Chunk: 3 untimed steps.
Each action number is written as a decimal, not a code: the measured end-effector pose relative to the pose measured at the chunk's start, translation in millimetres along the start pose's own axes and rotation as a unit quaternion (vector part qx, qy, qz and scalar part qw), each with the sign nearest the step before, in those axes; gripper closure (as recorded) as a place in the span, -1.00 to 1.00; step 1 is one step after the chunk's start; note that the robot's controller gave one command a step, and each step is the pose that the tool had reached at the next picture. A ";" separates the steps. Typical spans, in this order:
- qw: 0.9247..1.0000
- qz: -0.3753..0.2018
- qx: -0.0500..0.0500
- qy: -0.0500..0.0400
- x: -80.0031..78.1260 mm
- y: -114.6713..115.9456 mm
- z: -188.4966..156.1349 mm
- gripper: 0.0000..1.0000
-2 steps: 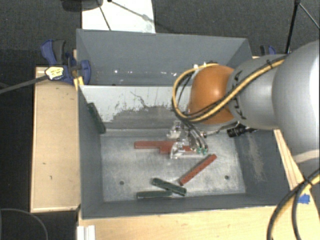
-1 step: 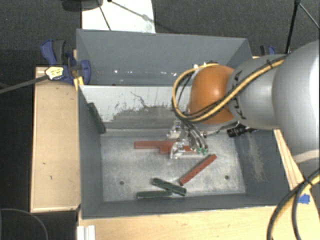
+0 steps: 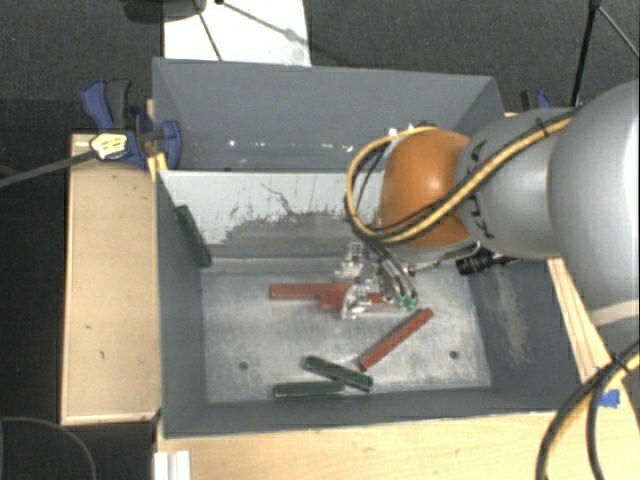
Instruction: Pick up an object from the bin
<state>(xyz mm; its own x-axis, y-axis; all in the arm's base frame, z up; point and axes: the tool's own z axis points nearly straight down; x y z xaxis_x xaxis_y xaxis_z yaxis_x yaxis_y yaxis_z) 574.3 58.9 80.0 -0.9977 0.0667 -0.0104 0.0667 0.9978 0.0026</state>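
Observation:
My gripper (image 3: 362, 288) is low in the middle of the bin, right at the right-hand end of a red-brown flat bar (image 3: 300, 292) that lies lengthwise on the floor. The bar's end is partly hidden under the gripper's metal parts. A second red-brown bar (image 3: 396, 337) lies slanted just below and to the right of the gripper, apart from it.
Two dark green bars (image 3: 337, 371) (image 3: 308, 391) lie near the front wall, one crossing the other's end. Another dark green bar (image 3: 192, 236) leans against the left wall. The arm with its orange cover and cables hangs over the bin's right rear part.

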 end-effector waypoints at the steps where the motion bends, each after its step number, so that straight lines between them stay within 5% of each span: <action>1: 1.000 0.000 0.001 0.007 3.8 -0.7 -17.9 1.00; 3: 1.000 0.000 0.001 0.004 2.0 -0.5 -57.0 1.00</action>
<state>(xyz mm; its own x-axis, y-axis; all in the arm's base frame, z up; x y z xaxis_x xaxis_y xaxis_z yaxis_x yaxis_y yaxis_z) 571.7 58.4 137.0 -0.9978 0.0669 -0.0014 0.0669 0.9978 0.0010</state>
